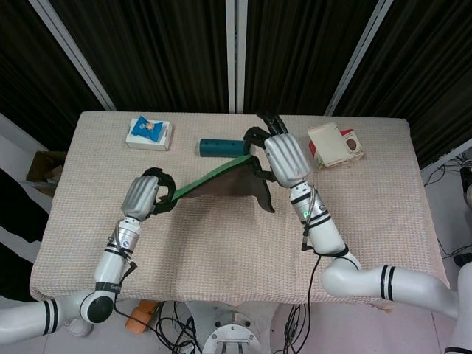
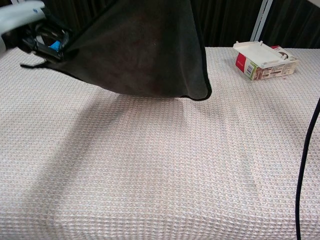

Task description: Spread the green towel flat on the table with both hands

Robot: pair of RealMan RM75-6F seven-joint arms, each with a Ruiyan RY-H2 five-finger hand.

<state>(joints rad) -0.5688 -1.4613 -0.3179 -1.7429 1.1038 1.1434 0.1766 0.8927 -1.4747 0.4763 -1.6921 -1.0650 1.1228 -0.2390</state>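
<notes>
The green towel [image 1: 215, 181] hangs stretched in the air above the table, green on top and dark brown underneath [image 2: 145, 50]. My left hand [image 1: 142, 197] grips its left corner; the same hand [image 2: 30, 25] shows at the top left of the chest view. My right hand [image 1: 285, 158] holds the towel's right edge, with a loose corner drooping below it [image 1: 265, 200]. The towel sags between the two hands and its lower edge hangs just above the tablecloth [image 2: 150, 165].
A white box with a blue packet [image 1: 149, 133] sits at the back left. A teal cylinder [image 1: 221, 147] lies behind the towel. An open red-and-white carton [image 1: 334, 145] [image 2: 262, 61] stands at the back right. A black cable [image 2: 302, 165] hangs at the right.
</notes>
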